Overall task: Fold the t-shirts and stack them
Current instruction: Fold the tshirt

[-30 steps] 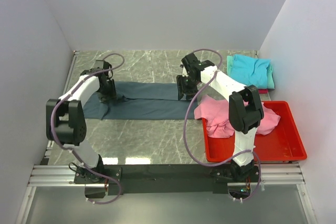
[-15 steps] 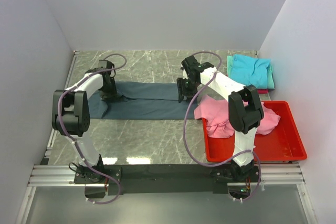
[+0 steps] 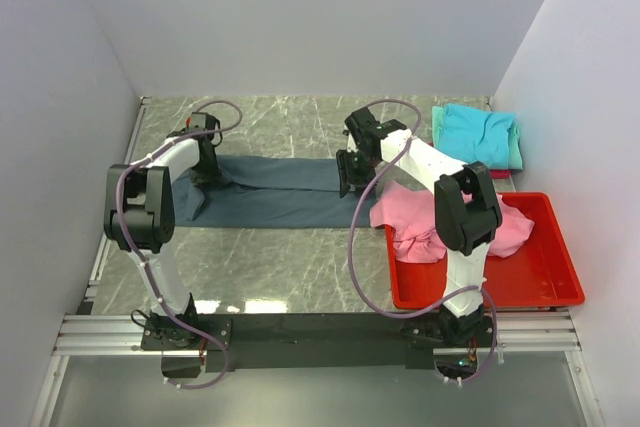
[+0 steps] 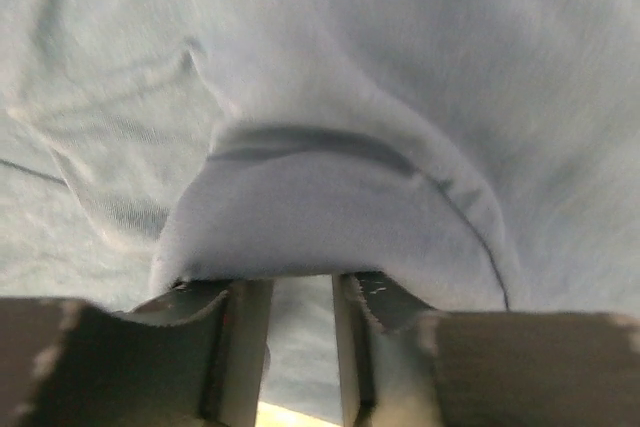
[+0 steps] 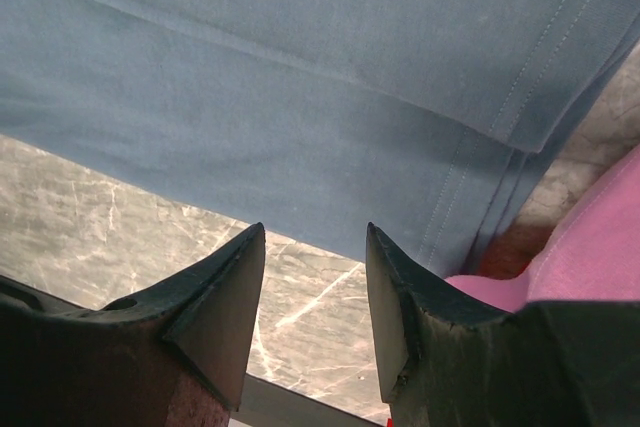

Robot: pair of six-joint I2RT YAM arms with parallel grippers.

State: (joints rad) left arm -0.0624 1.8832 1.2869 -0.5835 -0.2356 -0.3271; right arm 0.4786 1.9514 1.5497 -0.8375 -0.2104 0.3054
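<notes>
Pink t-shirt (image 3: 405,219) in red bin (image 3: 535,272), right hand (image 5: 313,239) released over slate t-shirt (image 3: 280,194), left hand (image 4: 300,289) unclear

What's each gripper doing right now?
Left gripper: fingertips under a fold of the blue-grey t-shirt; grip cannot be told.
Right gripper: open, holding nothing.

Our arms reach forward, wrists low.
We hold the left gripper (image 3: 207,171) at eleven o'clock, the right gripper (image 3: 351,175) at twelve, jaws apart.
</notes>
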